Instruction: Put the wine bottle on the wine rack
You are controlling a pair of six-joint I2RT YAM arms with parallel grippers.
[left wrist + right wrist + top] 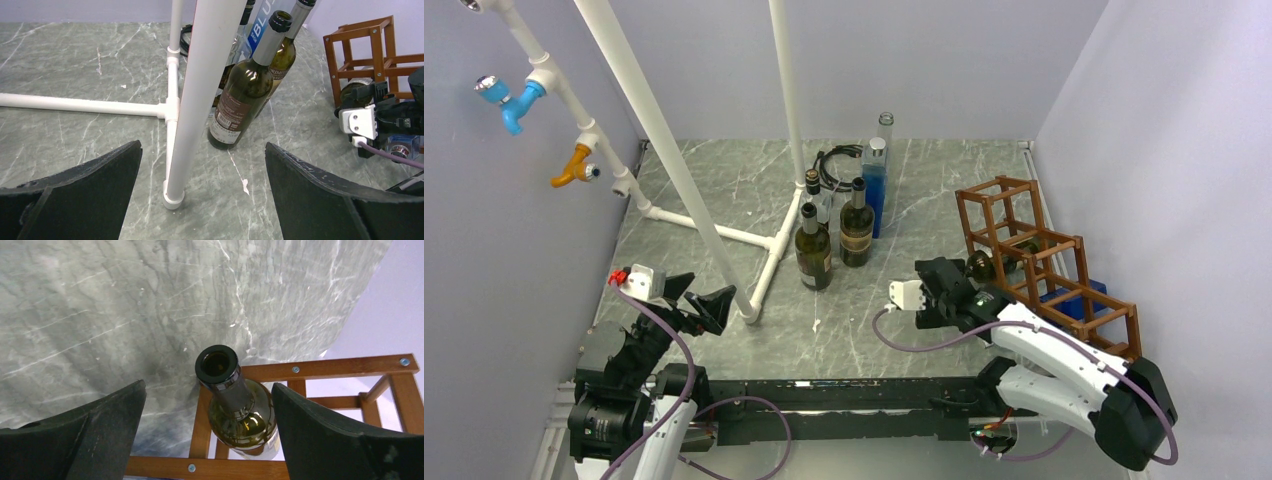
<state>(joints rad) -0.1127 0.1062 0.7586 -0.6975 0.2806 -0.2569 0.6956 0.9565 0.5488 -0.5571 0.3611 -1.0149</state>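
My right hand (207, 386) stands wide open. Its two black, coarse-grained fingers (95, 435) are spread to either side of the wine bottle (242, 415) and touch neither its neck nor its shoulder, so it has hold of nothing. The bottle lies on its side in a cell of the wine rack (1064, 270), with its round, uncorked mouth sticking out past the front bars toward me. Its glass is dark olive green and glossy, and the neck is sleeved in dark foil. The rack is a stepped frame of thin, square-section, reddish-brown wooden bars joined with small silver screws. It stands on the grey, white-veined, marble-look table (754, 180), close to the right wall. My left hand (202, 146) is also fully spread and empty, well apart from the rack. It faces a smooth white pipe frame (200, 90) and a cluster of upright dark glass bottles (240, 95) with paper labels.
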